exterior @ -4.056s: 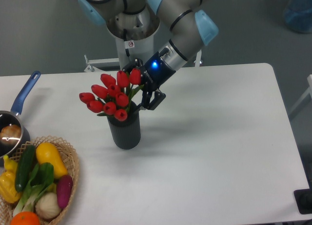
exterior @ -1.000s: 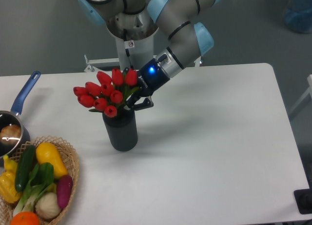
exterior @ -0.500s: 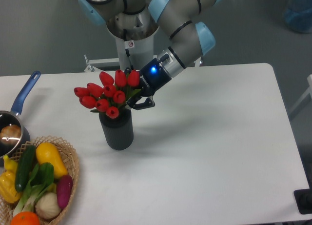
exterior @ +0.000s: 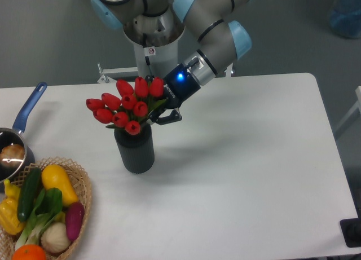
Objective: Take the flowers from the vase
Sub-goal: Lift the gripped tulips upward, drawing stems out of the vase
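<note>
Flowers: red tulip buds (exterior: 125,108) with green leaves, bunched above the vase mouth, left of table centre; heads fan up and to the left, stems running down to the right.
Vase: dark ribbed cylinder (exterior: 134,151), upright on the white table (exterior: 248,170), stems just at its mouth.
Gripper: black two-finger gripper (exterior: 156,114) reaches in from the right at the stems just under the buds; the fingers show to the right of the stems, partly closed.
Arm: grey and blue, lit blue ring.
Basket: wicker basket (exterior: 82,182) with vegetables, lower left.
Saucepan: steel saucepan (exterior: 13,149) with blue handle, left edge.
</note>
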Motion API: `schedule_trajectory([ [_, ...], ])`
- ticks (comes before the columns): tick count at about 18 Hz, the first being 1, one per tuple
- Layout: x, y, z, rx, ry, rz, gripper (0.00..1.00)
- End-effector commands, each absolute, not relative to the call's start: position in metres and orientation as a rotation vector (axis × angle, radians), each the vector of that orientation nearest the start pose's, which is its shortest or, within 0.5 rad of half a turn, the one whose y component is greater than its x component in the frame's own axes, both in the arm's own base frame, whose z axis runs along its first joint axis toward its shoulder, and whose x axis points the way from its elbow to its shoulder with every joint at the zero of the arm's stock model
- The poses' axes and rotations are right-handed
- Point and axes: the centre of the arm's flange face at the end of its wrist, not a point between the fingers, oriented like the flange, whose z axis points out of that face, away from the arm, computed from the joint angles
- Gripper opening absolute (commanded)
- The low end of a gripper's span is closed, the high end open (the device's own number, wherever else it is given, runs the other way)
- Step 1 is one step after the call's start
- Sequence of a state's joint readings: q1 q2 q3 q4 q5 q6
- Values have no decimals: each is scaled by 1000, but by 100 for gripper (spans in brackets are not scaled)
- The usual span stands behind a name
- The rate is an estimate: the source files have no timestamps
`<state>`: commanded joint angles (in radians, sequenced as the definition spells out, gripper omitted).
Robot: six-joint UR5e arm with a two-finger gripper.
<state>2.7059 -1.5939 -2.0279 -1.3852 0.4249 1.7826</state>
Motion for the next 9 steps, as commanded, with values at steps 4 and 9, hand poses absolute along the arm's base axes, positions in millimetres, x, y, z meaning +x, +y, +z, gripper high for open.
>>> schedule_trajectory([
  [4, -304, 385, 353, -1957, 414, -434, 38],
  [9, -299, 386, 366, -1906, 354, -450, 38],
])
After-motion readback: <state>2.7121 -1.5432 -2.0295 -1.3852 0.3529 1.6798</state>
